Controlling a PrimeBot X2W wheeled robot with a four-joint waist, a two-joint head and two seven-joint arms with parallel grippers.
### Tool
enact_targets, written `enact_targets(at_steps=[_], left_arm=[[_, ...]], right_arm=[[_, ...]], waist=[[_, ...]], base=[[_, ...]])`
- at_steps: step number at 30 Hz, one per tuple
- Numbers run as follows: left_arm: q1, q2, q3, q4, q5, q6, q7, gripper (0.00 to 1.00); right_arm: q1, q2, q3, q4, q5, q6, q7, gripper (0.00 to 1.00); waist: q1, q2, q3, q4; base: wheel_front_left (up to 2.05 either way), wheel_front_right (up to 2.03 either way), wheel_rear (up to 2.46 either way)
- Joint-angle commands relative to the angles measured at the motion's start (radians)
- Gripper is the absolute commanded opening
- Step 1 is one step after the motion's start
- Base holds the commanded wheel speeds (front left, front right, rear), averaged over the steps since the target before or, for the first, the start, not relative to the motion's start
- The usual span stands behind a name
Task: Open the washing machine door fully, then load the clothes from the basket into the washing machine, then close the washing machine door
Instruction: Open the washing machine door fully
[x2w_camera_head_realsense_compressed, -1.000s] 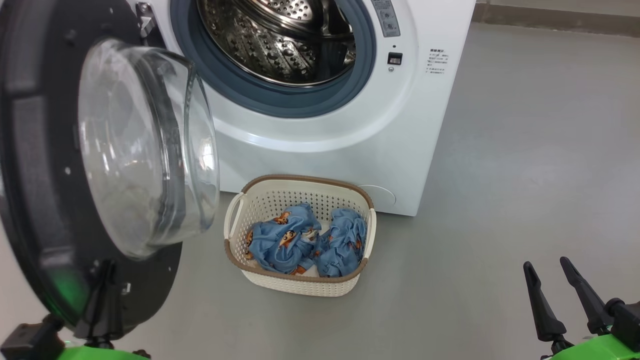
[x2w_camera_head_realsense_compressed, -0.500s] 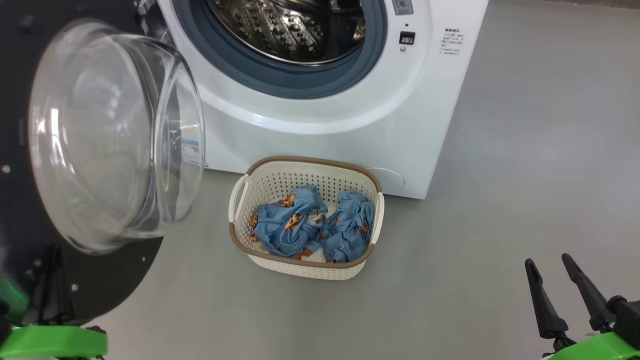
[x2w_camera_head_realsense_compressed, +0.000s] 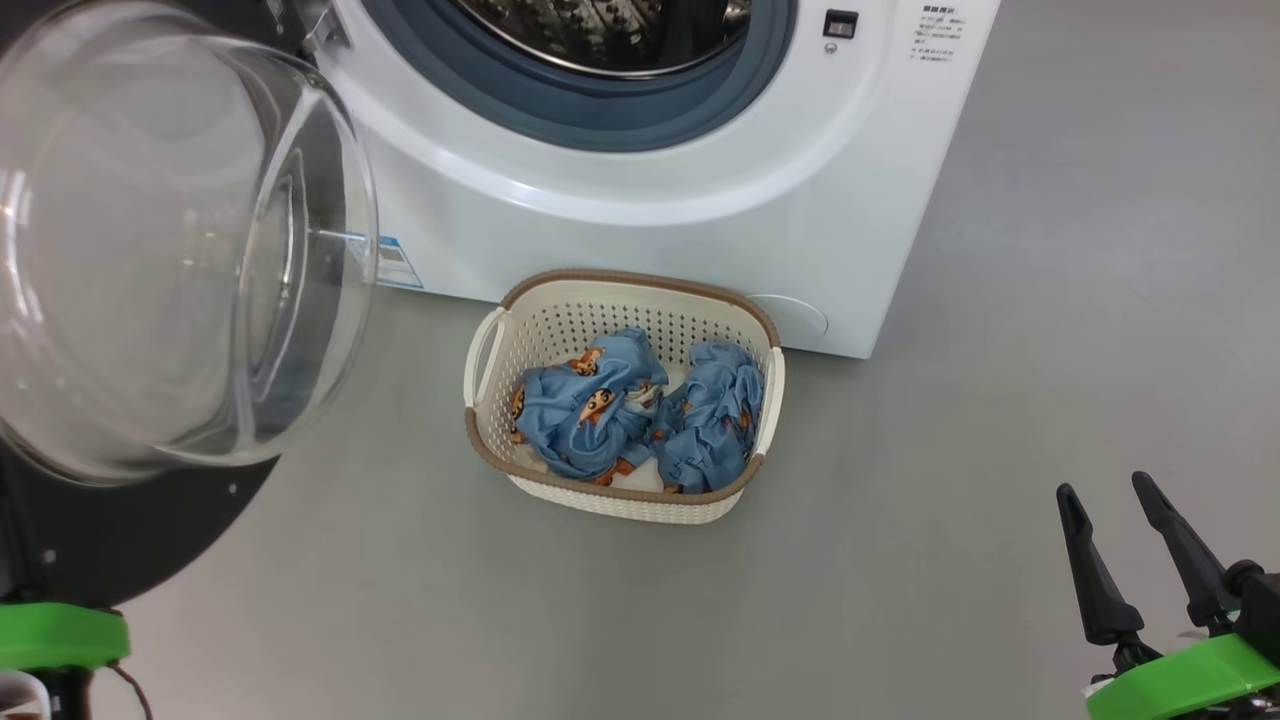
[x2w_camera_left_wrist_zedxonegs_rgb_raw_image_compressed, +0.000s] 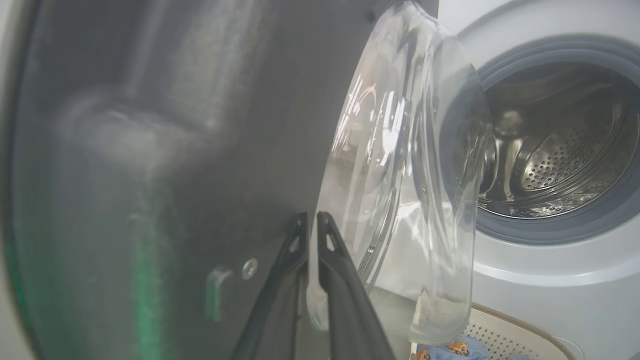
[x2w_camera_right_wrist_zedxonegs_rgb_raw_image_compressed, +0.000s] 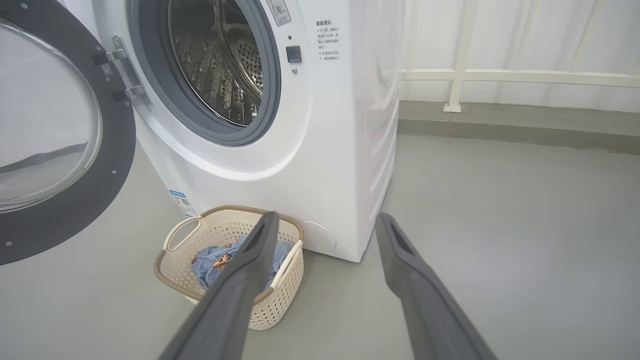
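Washing machine door (x2w_camera_head_realsense_compressed: 170, 250) stands open; crumpled blue clothes (x2w_camera_head_realsense_compressed: 640, 415) lie in the cream basket (x2w_camera_head_realsense_compressed: 610, 497) before the washer (x2w_camera_head_realsense_compressed: 650, 240)

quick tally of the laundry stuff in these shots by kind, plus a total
big white front-loading washing machine: 1
round black-rimmed glass washer door: 1
cream perforated plastic basket: 1
light blue printed fabric garments: 2
total: 5

washing machine (x2w_camera_head_realsense_compressed: 650, 240): glossy white shell, shiny perforated steel drum (x2w_camera_right_wrist_zedxonegs_rgb_raw_image_compressed: 220, 75), matt grey gasket (x2w_camera_head_realsense_compressed: 600, 125). door (x2w_camera_head_realsense_compressed: 150, 250) by the matt dark left fingers (x2w_camera_left_wrist_zedxonegs_rgb_raw_image_compressed: 340, 285): smooth clear glass, black rim (x2w_camera_head_realsense_compressed: 120, 540). basket (x2w_camera_head_realsense_compressed: 640, 280): cream perforated plastic. clothes (x2w_camera_head_realsense_compressed: 590, 410): crumpled cloth. floor (x2w_camera_head_realsense_compressed: 1000, 350): smooth matt grey.
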Motion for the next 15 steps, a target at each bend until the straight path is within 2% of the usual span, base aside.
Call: enact_targets(at_steps=[1,15], left_arm=[[-0.037,0.066,0.055,-0.009,0.009,0.005,-0.006,0.00],[-0.138,0.091,0.218,0.103,0.113,-0.024,-0.006,0.00]], right_arm=[[-0.028,-0.026,0.015,-0.027,-0.011,0.007,-0.012,1.00],[-0.061,-0.041,0.024,-0.031,-0.016,0.007,-0.012,1.00]], waist=[[-0.0001,-0.0001,0.007,0.001],[-0.0001,-0.0001,0.064,-0.001]], base=[[0.00,0.00,0.00],[0.00,0.00,0.00]])
